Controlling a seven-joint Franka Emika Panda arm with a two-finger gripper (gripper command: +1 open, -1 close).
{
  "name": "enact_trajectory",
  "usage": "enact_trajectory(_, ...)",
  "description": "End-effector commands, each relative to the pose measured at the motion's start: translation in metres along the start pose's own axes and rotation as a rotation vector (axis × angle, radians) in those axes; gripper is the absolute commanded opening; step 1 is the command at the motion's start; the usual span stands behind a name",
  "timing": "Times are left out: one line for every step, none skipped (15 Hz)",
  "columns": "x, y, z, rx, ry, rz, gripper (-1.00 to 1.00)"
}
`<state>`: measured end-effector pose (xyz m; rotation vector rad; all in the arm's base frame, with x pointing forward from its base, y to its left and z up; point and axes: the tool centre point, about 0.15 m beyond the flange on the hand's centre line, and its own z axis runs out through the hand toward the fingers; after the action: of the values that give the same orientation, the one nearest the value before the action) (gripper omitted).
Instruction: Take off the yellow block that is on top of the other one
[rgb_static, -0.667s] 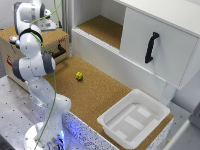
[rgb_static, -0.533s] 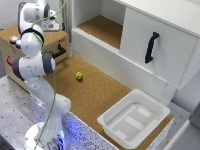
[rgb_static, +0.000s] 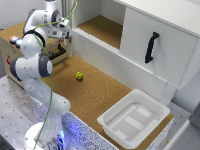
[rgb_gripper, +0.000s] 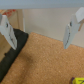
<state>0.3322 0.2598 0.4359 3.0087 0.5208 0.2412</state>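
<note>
Your claw (rgb_gripper: 40, 31) hangs released, jaws spread wide and holding nothing, ready to descend. The yellow block (rgb_static: 79, 75) sits on the cork table (rgb_static: 100, 95), well apart from it.

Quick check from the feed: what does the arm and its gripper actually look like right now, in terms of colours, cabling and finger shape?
The arm is glossy white with dark grey joint rings, standing on a round white base. A thin yellow-green cable trails from the wrist down to the base. In the wrist view the gripper has two pale grey, flat, tapering fingers.
</note>
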Motion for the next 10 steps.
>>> enact_trajectory(-0.004,0.009,0.068,0.003,0.011,0.075,1.0)
enact_trajectory(-0.005,0.009,0.076,0.01,0.009,0.083,1.0)
enact_trajectory(-0.006,0.012,0.085,0.025,0.007,0.097,1.0)
enact_trajectory(-0.006,0.014,0.095,0.05,-0.003,0.108,1.0)
enact_trajectory(-0.005,0.016,0.107,0.075,-0.02,0.117,-1.0)
enact_trajectory(-0.003,0.019,0.118,0.088,-0.034,0.134,-1.0)
enact_trajectory(-0.002,0.021,0.124,0.09,-0.045,0.142,-1.0)
enact_trajectory(-0.001,0.024,0.131,0.091,-0.053,0.161,-1.0)
enact_trajectory(0.0,0.026,0.137,0.094,-0.054,0.174,-1.0)
enact_trajectory(0.001,0.029,0.14,0.112,-0.047,0.185,-1.0)
